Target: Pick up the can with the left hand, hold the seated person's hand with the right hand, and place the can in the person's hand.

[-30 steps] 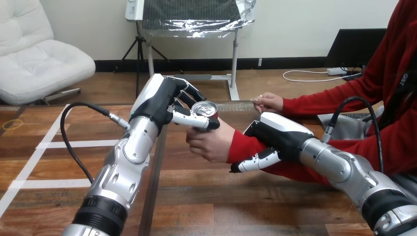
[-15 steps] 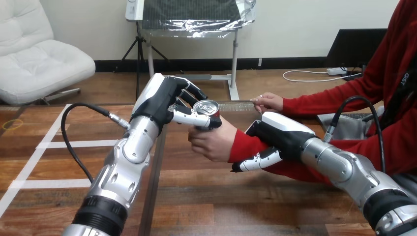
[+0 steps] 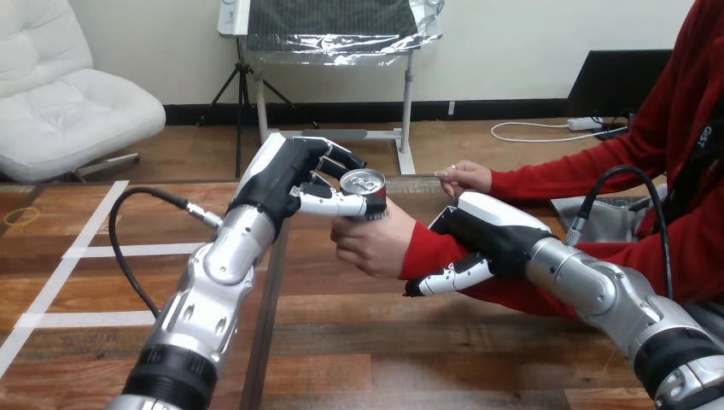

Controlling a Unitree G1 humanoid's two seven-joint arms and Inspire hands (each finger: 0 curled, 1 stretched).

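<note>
A can (image 3: pixel 364 190) with a silver top sits upright in the person's hand (image 3: pixel 373 243) above the middle of the table. My left hand (image 3: pixel 294 178) is at the can's left side, its thumb and fingers curled round the can. The person's fingers wrap the can's lower part. My right hand (image 3: pixel 478 237) is on the person's red-sleeved forearm (image 3: pixel 427 249) just behind the wrist, with its thumb curled under the sleeve and the palm over it.
The person's other hand (image 3: pixel 465 178) rests at the table's far edge, to the right of the can. The wooden table (image 3: pixel 359 342) stretches bare in front of the arms. A black cable (image 3: pixel 141 226) loops off my left forearm.
My left hand, the can and the person's hand have all shifted slightly right and up together. My right hand moved a little right with the forearm.
</note>
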